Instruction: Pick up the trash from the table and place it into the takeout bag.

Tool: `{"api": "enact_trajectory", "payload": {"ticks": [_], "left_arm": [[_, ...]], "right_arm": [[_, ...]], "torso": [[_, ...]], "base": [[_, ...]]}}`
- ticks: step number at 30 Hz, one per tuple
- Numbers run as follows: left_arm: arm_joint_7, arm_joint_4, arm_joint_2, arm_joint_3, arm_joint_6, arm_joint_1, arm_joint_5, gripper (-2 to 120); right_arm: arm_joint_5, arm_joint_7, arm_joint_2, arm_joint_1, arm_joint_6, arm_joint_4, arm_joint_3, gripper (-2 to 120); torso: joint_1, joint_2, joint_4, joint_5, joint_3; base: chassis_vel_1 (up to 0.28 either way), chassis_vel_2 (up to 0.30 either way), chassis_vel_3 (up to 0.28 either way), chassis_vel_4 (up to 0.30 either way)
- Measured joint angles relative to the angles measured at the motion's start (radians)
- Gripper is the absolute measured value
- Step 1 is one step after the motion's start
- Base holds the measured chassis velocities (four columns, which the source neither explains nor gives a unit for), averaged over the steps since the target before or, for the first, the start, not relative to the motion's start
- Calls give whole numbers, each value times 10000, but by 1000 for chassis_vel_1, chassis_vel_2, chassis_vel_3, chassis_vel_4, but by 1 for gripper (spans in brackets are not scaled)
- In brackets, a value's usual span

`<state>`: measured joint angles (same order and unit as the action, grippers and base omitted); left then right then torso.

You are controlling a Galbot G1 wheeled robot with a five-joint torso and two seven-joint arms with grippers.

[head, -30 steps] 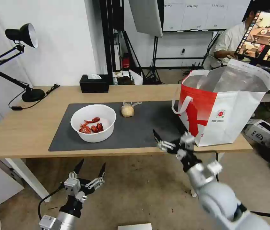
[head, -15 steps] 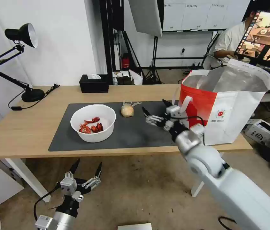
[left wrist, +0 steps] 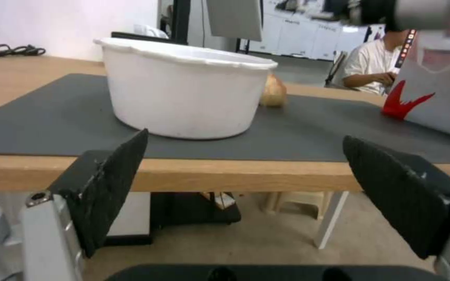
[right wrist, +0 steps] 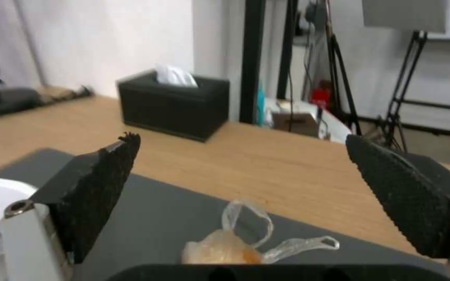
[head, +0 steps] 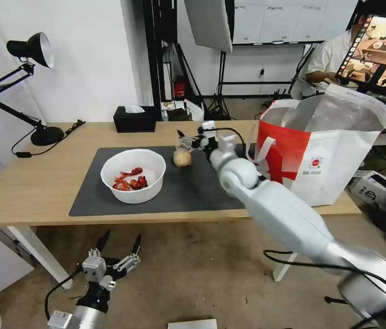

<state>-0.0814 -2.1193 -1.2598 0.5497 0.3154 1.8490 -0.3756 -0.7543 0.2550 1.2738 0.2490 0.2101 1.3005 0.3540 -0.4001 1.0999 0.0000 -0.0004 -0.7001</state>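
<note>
A white bowl (head: 133, 176) holding red crayfish shells sits on the dark mat (head: 202, 183) of the light-wood table (head: 33, 187). To its right lies the beige ball in clear wrap (head: 182, 158). My right gripper (head: 184, 140) hovers open just above and behind that ball; the right wrist view shows the ball (right wrist: 225, 248) low between the spread fingers (right wrist: 100, 187). The white-and-red takeout bag (head: 334, 151) stands open at the table's right end. My left gripper (head: 120, 237) hangs open in front of the table's front edge, facing the bowl (left wrist: 183, 93).
A black tissue box (head: 134, 119) stands at the table's back edge, behind the bowl. On the far left is a black desk lamp (head: 28, 50) with its cord. Tripod legs and gear (head: 220, 91) fill the floor behind the table.
My right arm reached across the mat to just above the wrapped ball. The left gripper sank slightly and stayed open.
</note>
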Motion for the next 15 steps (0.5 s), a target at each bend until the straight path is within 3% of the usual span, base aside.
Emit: {"api": "enact_trajectory", "payload": {"ticks": [6, 10, 15], "left_arm": [[-7, -52, -17, 65, 15, 58, -6, 100], [-18, -72, -22, 138, 70, 112, -25, 100], [-23, -71, -67, 138, 104, 122, -29, 100]], "right_arm": [[164, -179, 649, -265, 191, -1132, 43, 100], [627, -464, 1512, -475, 709, -2533, 122, 100], [942, -202, 1905, -498, 1249, -3003, 141, 100]], "torso": [[0, 0, 1, 1, 0], [0, 0, 1, 2, 0], [1, 0, 1, 2, 1]], "base": [[0, 0, 0, 0], [0, 0, 0, 0], [0, 0, 0, 0]]}}
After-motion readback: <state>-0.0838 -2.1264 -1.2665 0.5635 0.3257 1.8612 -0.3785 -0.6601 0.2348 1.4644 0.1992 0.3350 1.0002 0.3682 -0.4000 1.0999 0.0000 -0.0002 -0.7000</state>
